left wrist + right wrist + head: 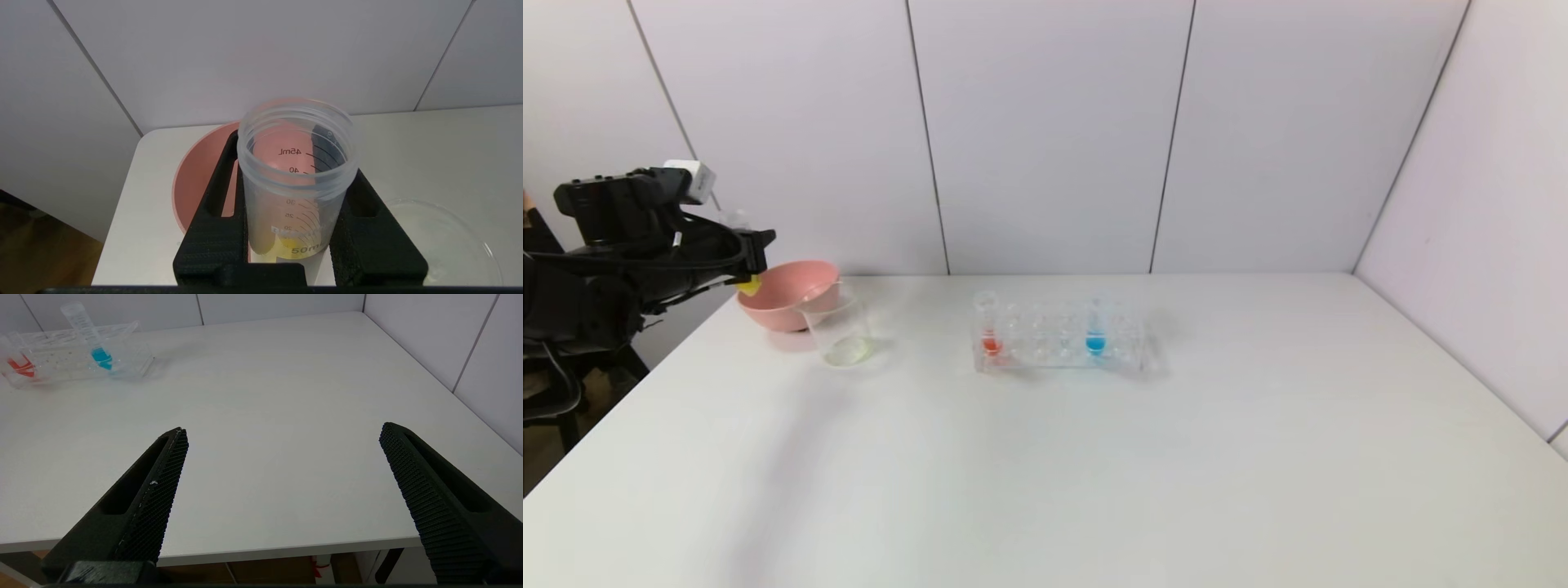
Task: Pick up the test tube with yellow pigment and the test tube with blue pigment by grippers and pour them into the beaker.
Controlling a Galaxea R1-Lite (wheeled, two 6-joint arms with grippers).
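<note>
the left gripper (pixel 292 245) holds the yellow tube (pixel 296 179) over the pink bowl (pixel 783 287), jaws closed on this clear marked tube. the beaker (pixel 840 328) stands just beside. the blue tube (pixel 1095 331) stands in the rack (pixel 1058 339). the right gripper (pixel 282 490) has jaws wide open, holding nothing.

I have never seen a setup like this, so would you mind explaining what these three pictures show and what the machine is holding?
This is a two-armed robot working at a white table. The wide picture comes from a camera on its head; the other two come from cameras on its wrists. The left gripper, at the table's far left over a pink bowl, is shut on the test tube with yellow pigment, of which only a little yellow remains at the bottom. Beside the bowl stands the beaker, holding a pale yellowish liquid. In the middle, a clear rack holds the test tube with blue pigment and an orange-red one. The right gripper hangs open and empty over the table's near edge.
</note>
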